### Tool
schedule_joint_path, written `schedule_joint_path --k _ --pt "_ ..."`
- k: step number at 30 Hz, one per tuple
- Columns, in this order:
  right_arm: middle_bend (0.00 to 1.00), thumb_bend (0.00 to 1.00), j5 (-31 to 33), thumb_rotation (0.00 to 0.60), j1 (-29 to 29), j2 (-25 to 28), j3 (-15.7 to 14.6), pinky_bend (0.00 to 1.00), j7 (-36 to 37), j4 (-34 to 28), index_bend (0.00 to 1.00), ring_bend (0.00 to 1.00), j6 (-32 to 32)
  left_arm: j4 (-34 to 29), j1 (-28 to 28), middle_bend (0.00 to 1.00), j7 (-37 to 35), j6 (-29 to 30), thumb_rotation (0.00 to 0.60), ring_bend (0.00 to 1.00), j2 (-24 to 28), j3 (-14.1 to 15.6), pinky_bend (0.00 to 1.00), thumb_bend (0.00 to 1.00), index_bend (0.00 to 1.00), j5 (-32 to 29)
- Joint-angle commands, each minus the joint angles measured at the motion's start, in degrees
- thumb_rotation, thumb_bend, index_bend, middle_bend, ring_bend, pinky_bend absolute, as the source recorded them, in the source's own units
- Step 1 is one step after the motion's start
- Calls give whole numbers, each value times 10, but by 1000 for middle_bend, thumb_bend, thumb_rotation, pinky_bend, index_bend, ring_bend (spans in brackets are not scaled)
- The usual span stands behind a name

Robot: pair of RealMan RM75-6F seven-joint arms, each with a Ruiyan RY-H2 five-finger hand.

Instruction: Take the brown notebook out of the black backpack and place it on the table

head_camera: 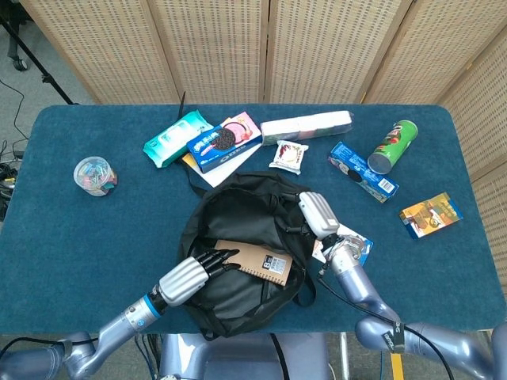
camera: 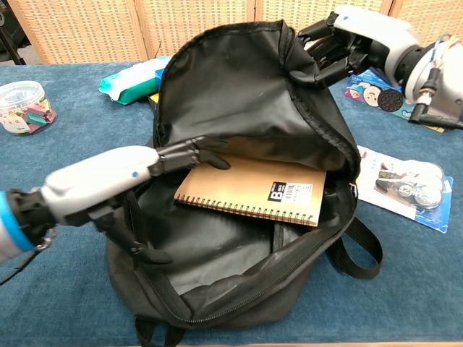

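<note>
Right hand grips flap of backpack at 2 o'clock edge, holding mouth open. Left hand inside bag opening, fingers apart, holding nothing; fingertips at or just over notebook's 9 o'clock corner, contact unclear.

Notebook lies flat inside bag, under raised flap.

To do step well, likely: slide fingers under near-left corner, thumb on top, pinch firmly, keep flap up, draw out toward 7 o'clock.

Notebook long axis runs 10 to 4 in head view; spiral binding along near edge, label toward 4 o'clock end.

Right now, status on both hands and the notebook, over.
Left hand inside black backpack, fingers at brown notebook, no grip. Right hand holds flap open. Notebook lies inside, nothing covering it.
</note>
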Motion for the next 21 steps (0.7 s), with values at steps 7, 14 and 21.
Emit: schedule_joint_path --k 7,14,21 --pt "703 542 -2 600 -3 30 -6 427 38 -23 677 552 -22 52 -41 5 14 -36 600 88 -59 -30 168 170 179 -44" --pt "703 542 -6 600 -3 40 -10 427 51 -27 677 552 -24 70 -61 35 16 -54 600 112 -85 -35 168 189 187 -64" --pt "703 543 -9 600 -3 45 -13 427 60 -30 677 552 -23 101 -76 120 28 -58 600 131 -112 -46 168 209 220 -83"
